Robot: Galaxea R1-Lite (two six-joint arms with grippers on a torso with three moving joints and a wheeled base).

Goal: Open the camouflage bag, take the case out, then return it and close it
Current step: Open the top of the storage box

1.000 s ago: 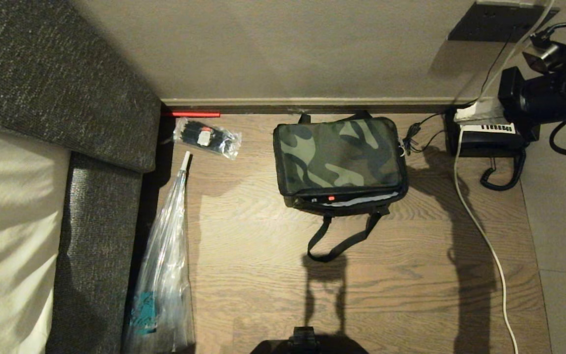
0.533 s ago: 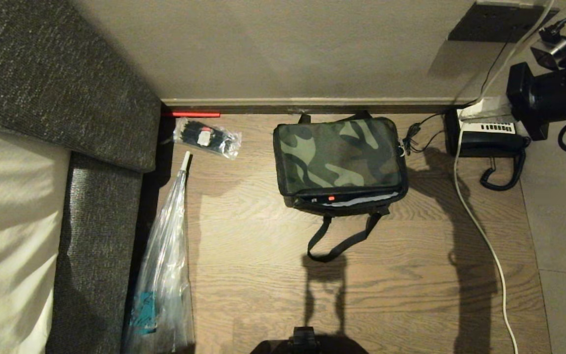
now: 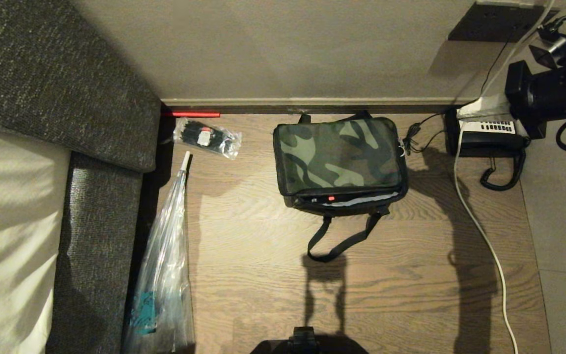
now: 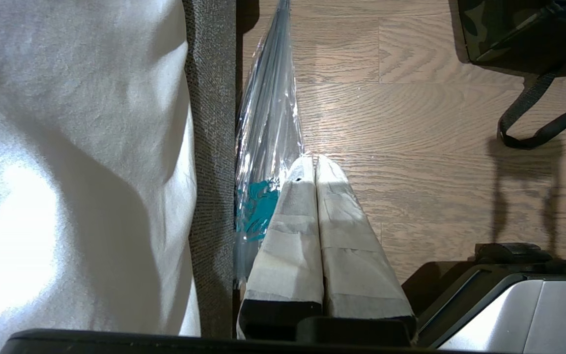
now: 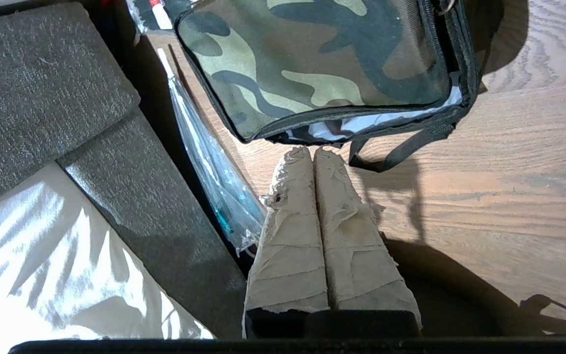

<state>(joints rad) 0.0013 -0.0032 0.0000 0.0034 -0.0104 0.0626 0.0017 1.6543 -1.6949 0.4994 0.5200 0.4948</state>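
Watching the boxy green-camouflage soft bag [image 3: 339, 160] on the wood floor by the wall: its lid gapes along the near edge. Your right gripper [image 5: 312, 152] hangs above, clenched and empty; left gripper [image 4: 314, 161] likewise. Risk: snagging the black strap handle [image 3: 343, 239].

The camouflage bag [image 3: 339, 160] is a boxy soft bag in green camouflage with black trim, lying flat on the wooden floor [image 3: 263, 275] close to the wall at 12 o'clock. Its lid lies down but is not zipped along the front edge at 6 o'clock, where a gap shows a light lining and a small red spot. A black strap handle [image 3: 342, 241] loops out on the floor toward 6 o'clock. The case cannot be seen.
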